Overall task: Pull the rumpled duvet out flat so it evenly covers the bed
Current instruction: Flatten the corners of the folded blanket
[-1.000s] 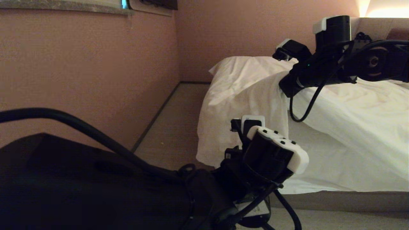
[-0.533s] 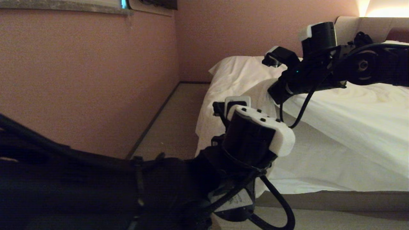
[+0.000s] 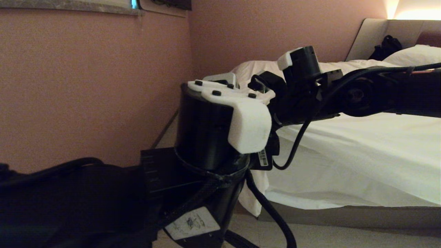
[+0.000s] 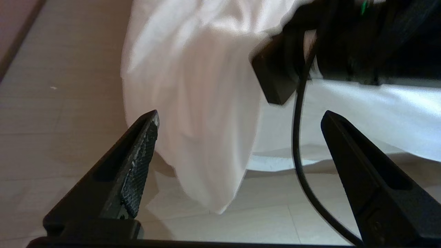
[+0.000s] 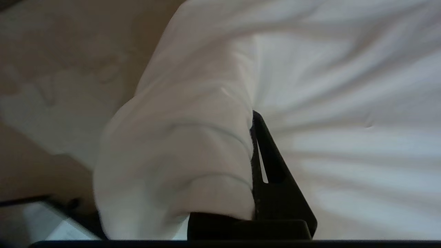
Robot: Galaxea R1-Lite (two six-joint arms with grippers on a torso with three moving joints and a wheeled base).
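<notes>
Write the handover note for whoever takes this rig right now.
Left gripper: open, empty, off the bed's corner above the floor, facing the hanging duvet.
Right gripper: shut on a fold of the duvet at the near edge of the bed.
Done: the duvet lies over most of the bed, with a pillow at the head.
Left: the corner hangs bunched and creased; pull it flat and even, then let go.
</notes>
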